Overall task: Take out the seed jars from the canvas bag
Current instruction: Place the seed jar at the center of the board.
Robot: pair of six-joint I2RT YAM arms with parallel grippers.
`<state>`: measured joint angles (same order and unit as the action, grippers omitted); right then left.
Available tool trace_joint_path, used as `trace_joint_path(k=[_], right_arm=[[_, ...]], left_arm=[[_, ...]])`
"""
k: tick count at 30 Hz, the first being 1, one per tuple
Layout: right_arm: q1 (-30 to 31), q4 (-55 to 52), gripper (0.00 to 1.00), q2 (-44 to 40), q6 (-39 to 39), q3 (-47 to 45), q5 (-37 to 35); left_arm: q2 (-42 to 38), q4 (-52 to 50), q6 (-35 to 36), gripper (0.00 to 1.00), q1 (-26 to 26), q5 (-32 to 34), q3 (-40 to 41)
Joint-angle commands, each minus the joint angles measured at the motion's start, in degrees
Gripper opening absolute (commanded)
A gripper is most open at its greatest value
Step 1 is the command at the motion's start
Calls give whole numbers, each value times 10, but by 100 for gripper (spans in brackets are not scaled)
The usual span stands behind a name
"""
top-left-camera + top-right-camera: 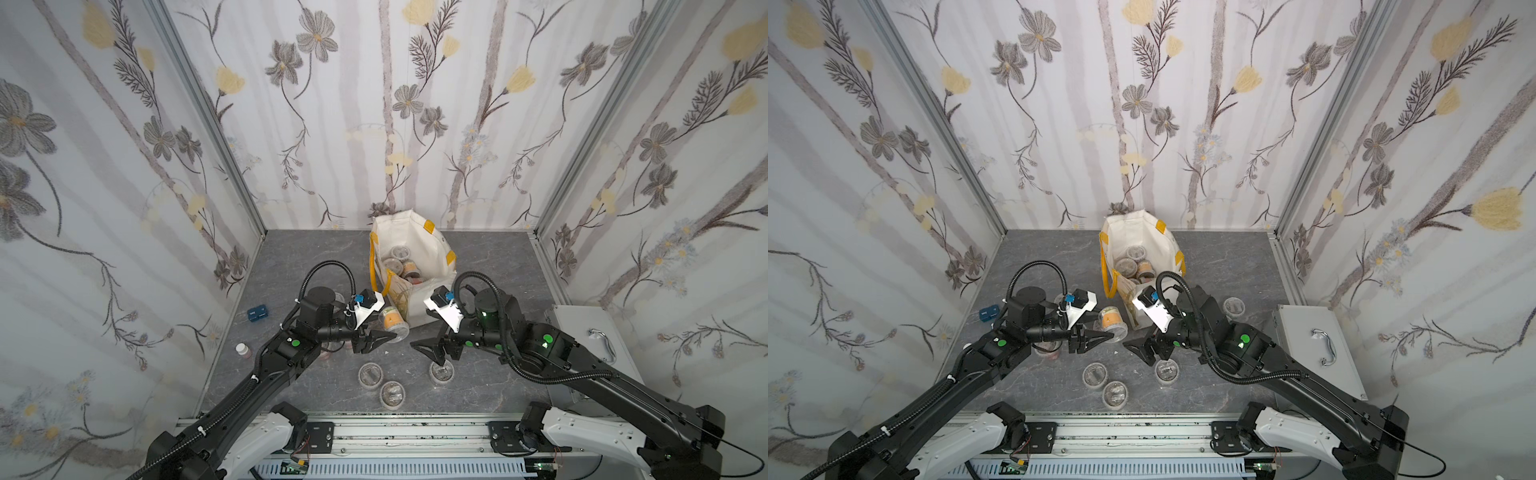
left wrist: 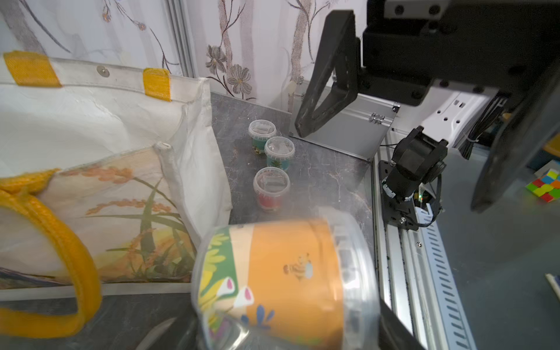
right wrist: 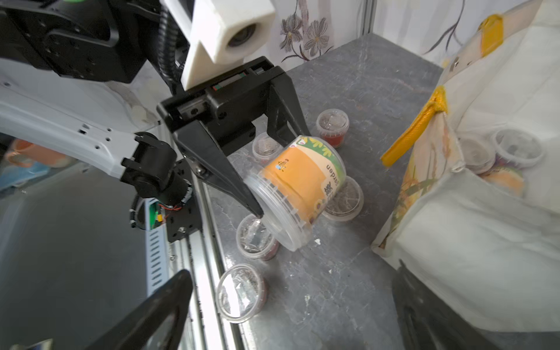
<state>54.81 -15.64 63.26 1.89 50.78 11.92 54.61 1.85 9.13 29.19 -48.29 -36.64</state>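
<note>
Left fingers (image 3: 218, 163) around orange-banded seed jar (image 3: 300, 178), "arden" on label.

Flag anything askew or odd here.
The orange-banded seed jar sits tipped sideways in the left claw, apparently gripped, while the set-down seed jars stand upright. Nothing else stands out.

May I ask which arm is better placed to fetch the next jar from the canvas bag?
Probably the right: its hand is open and empty near the canvas bag, while the left hand holds the orange jar.
</note>
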Motion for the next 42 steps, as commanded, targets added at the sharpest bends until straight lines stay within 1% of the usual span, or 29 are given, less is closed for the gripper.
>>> trace_joint_path(k=[1,2,3,5,7,8,10,12,13,16,19,22,27,30,36,42], right_arm=[[36,229,100,-38,135,-85,-75],[58,269,100,-45,165,-118,-117],[78,298,100,-48,190,-138,-152],[115,354,100,-36,257,-173,-250],[130,380,100,-23,298,-184,-299],[133,394,100,-16,307,-189,-311],[133,408,100,-5,319,-190,-319],[132,422,100,4,319,-189,-333],[133,422,100,8,326,-189,-327],[130,391,100,18,360,-183,-254],[127,294,100,32,403,-148,-159],[114,233,100,42,426,-123,-114],[100,169,99,63,462,-100,-96],[97,154,95,78,487,-91,-102],[79,152,77,84,481,-85,-100],[64,142,61,72,483,-85,-92]], left_arm=[[6,128,-191,63,4,3,21],[10,144,-246,63,7,17,26],[14,150,-284,62,10,27,27],[23,161,-343,62,16,22,30],[26,160,-366,62,21,23,33],[27,160,-374,62,23,27,36],[27,159,-380,62,25,31,39],[28,141,-368,62,26,33,34],[28,137,-366,62,26,34,34],[36,147,-381,62,29,29,35],[45,143,-378,62,37,10,34],[47,132,-367,62,43,5,36],[47,128,-359,63,52,-4,36],[52,122,-351,64,58,-15,32],[56,114,-339,65,62,-29,32],[64,109,-327,69,62,-36,31]])
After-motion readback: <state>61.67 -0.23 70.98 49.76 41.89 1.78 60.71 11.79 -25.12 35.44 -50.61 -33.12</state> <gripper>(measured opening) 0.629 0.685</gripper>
